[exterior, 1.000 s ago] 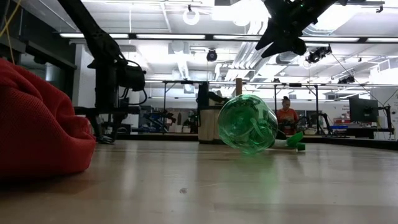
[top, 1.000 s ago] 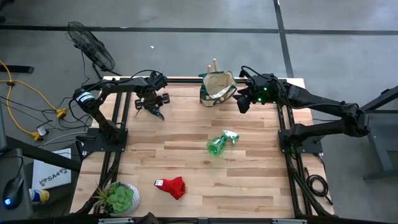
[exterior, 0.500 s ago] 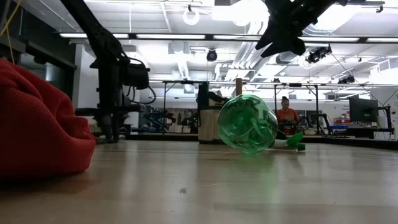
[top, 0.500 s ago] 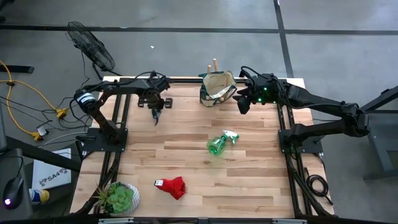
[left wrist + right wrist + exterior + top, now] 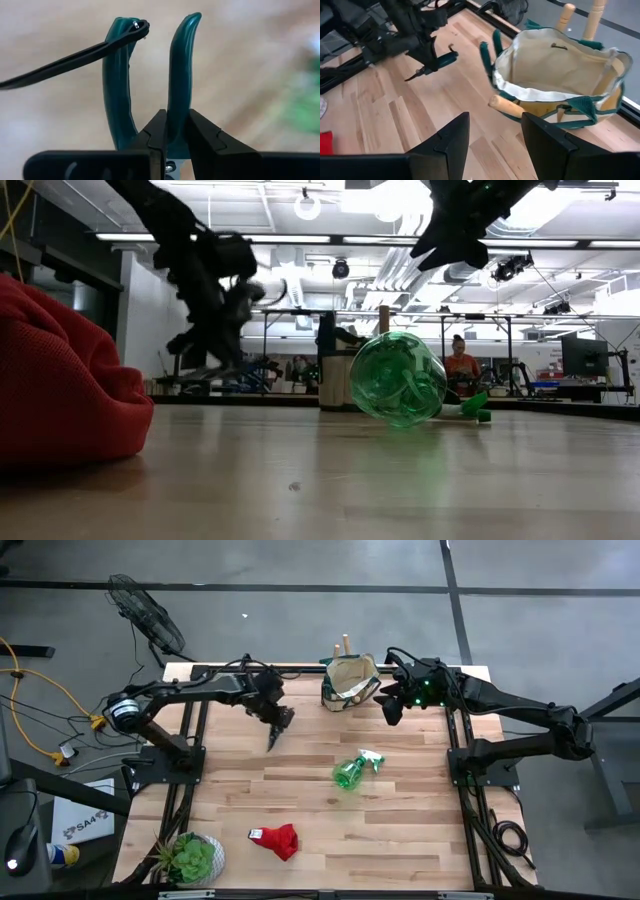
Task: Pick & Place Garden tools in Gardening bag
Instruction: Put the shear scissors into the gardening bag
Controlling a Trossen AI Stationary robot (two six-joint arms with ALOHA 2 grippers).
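High view: the shears [image 5: 277, 730] are held above the counter's [image 5: 300, 790] back left, short of the bag [image 5: 350, 682] at the back edge. Left wrist view: the left gripper [image 5: 175, 131] fingers are clamped on one handle only, so the carry is best kept slow. Right wrist view: the right gripper [image 5: 492, 131], fingers parted and empty, waits beside the bag.

Bright ceiling lights [image 5: 308, 205] overhead (left wrist background blurred).

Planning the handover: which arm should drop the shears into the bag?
Left. Its gripper is already shut on the shears, lifted off the table, with the bag just to its right. The right gripper waits open beside the bag, holding nothing.
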